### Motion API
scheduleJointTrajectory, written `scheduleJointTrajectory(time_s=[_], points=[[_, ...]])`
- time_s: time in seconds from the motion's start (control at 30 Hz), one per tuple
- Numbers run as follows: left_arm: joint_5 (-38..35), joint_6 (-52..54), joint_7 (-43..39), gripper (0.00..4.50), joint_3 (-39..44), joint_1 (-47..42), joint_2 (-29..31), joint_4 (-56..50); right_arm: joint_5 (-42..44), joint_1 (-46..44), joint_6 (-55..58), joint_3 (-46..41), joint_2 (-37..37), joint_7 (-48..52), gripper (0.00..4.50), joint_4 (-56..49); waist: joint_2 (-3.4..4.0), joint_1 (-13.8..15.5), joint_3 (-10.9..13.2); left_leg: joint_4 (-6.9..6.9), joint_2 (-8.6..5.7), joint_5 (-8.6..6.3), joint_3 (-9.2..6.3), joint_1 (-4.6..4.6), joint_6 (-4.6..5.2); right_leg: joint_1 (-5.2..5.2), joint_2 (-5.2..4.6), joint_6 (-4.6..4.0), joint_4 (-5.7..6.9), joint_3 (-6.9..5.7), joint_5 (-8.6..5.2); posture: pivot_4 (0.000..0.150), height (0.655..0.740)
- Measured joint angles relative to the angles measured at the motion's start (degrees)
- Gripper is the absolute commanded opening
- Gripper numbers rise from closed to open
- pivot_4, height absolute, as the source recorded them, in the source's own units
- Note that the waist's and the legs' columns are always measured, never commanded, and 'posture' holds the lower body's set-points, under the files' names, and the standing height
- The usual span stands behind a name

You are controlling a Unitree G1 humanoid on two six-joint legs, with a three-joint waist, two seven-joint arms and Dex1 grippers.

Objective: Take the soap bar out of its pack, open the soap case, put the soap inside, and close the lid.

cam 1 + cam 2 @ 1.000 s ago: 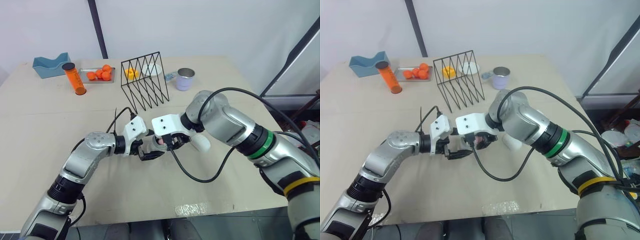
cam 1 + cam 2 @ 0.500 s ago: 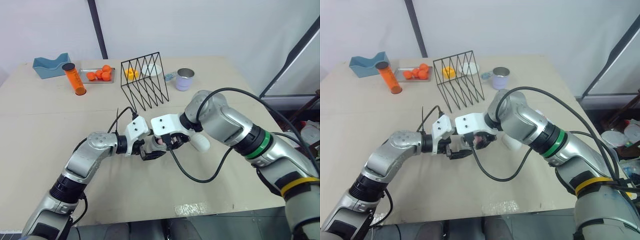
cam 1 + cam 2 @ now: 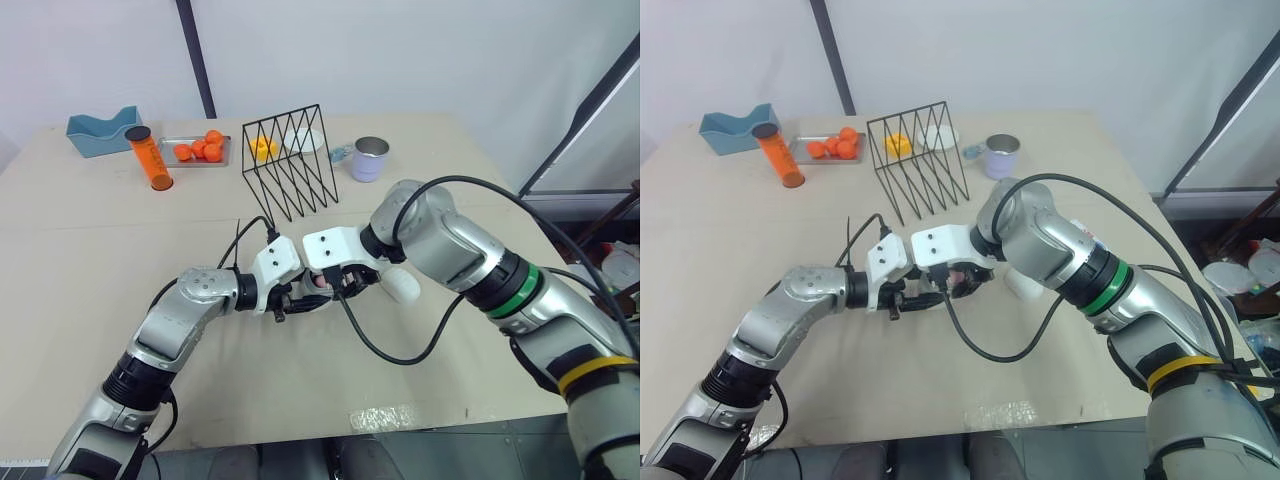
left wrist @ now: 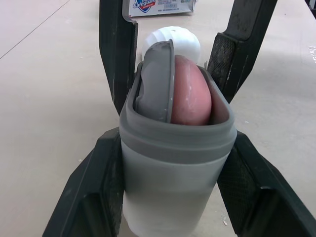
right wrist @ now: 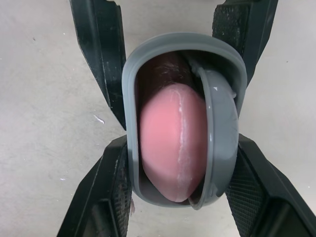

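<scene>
Left fingers (image 4: 101,187) clamp the closed end of the case (image 4: 175,168), one on each long wall, so its mouth faces the other arm. Right fingers (image 5: 111,197) come from the right side, spread to the case's width, and appear to press on the walls near the rim, steadying the mouth. The soap (image 5: 170,138) sits inside, its rounded end just proud of the rim. A grey oval piece (image 4: 153,79) stands wedged beside it; lid or insert, I cannot tell. From the head camera, the left gripper (image 3: 290,300) and right gripper (image 3: 330,287) meet tip to tip low over the table (image 3: 80,250). A white cap (image 3: 402,286) lies just beside them, and the pack (image 4: 160,6) is beyond. Closing looks like the step left.
</scene>
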Motion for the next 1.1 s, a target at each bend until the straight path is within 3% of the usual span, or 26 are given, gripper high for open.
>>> scheduleJointTrajectory(time_s=[0.43,0.47,0.53,0.63,0.83,0.93,1.1], points=[[0.4,-0.4,0.0,2.06,0.0,0.2,-0.1,0.0,-0.4,0.1,-0.1,-0.1,0.1,0.2,2.06,0.0,0.0,0.0,0.0,0.04,0.0,0.0,-0.02,0.0,0.0,0.02,0.0,0.0,0.01,-0.02,0.0,0.15,0.74],[0.5,-0.5,0.0,2.06,0.0,0.2,-0.2,0.0,-0.5,0.2,-0.1,-0.2,0.2,0.2,3.02,0.0,0.0,0.0,0.0,0.04,0.0,0.0,-0.03,0.0,0.0,0.02,0.0,0.0,0.02,-0.02,0.0,0.15,0.74],[0.8,-0.8,-0.1,2.06,0.0,0.3,-0.1,0.0,-0.6,0.3,-0.1,-0.3,0.3,0.1,3.84,0.0,0.0,0.0,0.0,0.07,0.0,0.0,-0.04,0.01,0.0,0.03,0.0,0.0,0.06,-0.02,0.0,0.15,0.74],[0.7,-0.7,0.0,2.06,0.0,0.3,-0.1,0.2,-0.6,1.1,-0.1,-0.3,0.9,0.1,4.44,0.0,0.0,0.0,0.0,0.1,-0.01,0.0,-0.07,-0.01,0.0,0.03,0.0,0.0,0.08,-0.05,0.0,0.15,0.74],[0.7,-1.7,-0.6,2.06,0.1,0.4,0.1,0.6,-0.4,1.2,-0.1,-0.5,1.2,-0.1,4.44,0.9,0.0,0.0,0.0,0.14,-0.01,0.0,-0.08,-0.01,0.0,0.03,0.0,0.0,0.12,-0.05,0.0,0.15,0.74],[-0.4,-4.0,-3.1,2.06,1.3,1.6,1.8,1.2,2.0,2.1,0.1,-5.3,1.5,-0.5,4.44,3.1,-0.01,0.0,0.0,0.14,-0.01,0.0,-0.1,-0.01,0.0,0.05,0.0,0.0,0.12,-0.07,0.0,0.15,0.74],[-3.7,-9.4,-9.0,2.06,6.3,6.0,5.7,2.8,8.2,11.6,-1.4,-13.8,-2.8,0.0,4.44,5.5,0.0,0.0,0.0,0.14,-0.04,0.0,-0.1,-0.02,0.01,0.06,-0.03,0.01,0.11,-0.08,-0.01,0.15,0.74]])
